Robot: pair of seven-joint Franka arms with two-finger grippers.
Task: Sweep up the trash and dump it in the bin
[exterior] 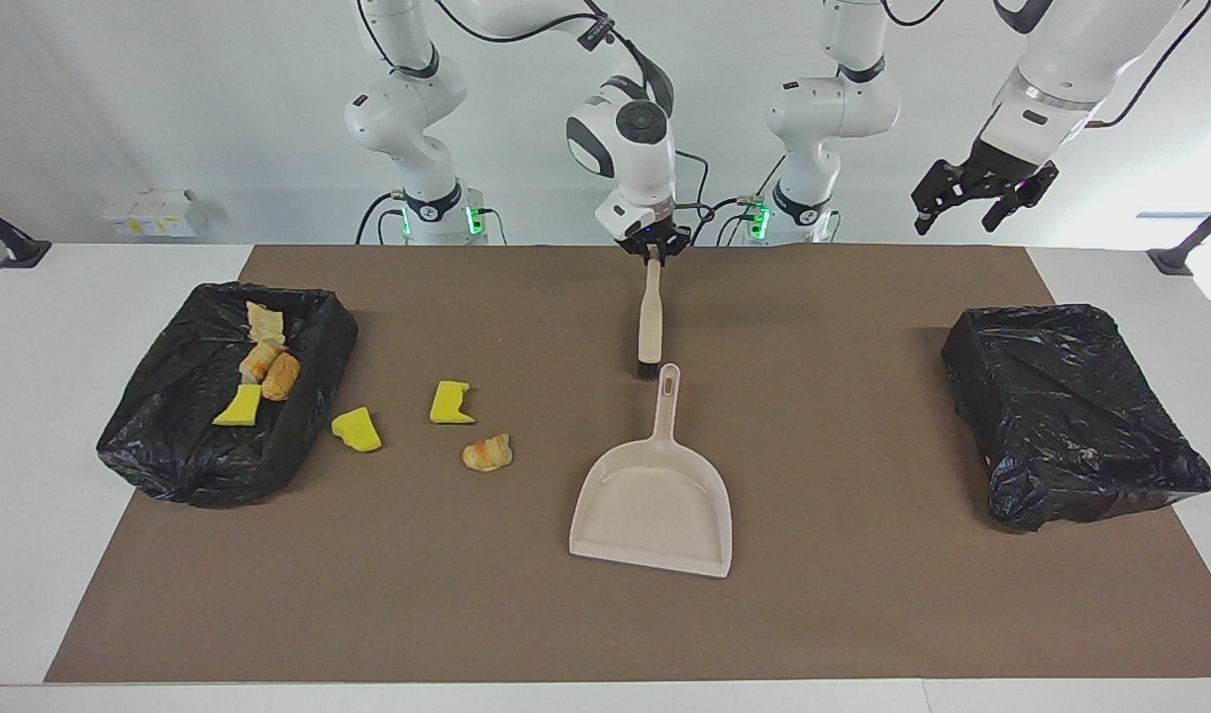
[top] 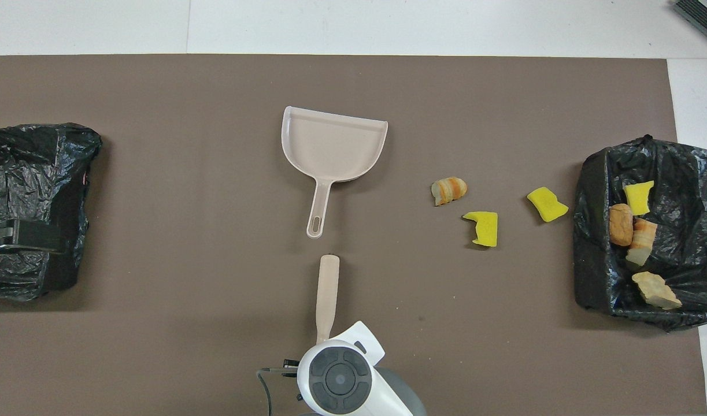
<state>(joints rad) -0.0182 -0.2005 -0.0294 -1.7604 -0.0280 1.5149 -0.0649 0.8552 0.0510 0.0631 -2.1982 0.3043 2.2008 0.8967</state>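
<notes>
A beige brush (exterior: 650,322) (top: 328,289) hangs by its handle from my right gripper (exterior: 652,251), which is shut on the handle's end; its dark bristle head is just above the mat, by the handle tip of the beige dustpan (exterior: 655,505) (top: 333,144). Three pieces of trash lie on the mat: a croissant-like lump (exterior: 487,454) (top: 448,190) and two yellow chunks (exterior: 452,403) (exterior: 356,430). Beside them stands a black-lined bin (exterior: 179,465) (top: 587,260) holding several more pieces. My left gripper (exterior: 957,223) waits open, raised over the left arm's end.
A second black-lined bin (exterior: 1070,416) (top: 35,173) stands at the left arm's end of the brown mat (exterior: 862,594). White table shows around the mat. Small white boxes (exterior: 154,211) sit off the mat near the right arm's base.
</notes>
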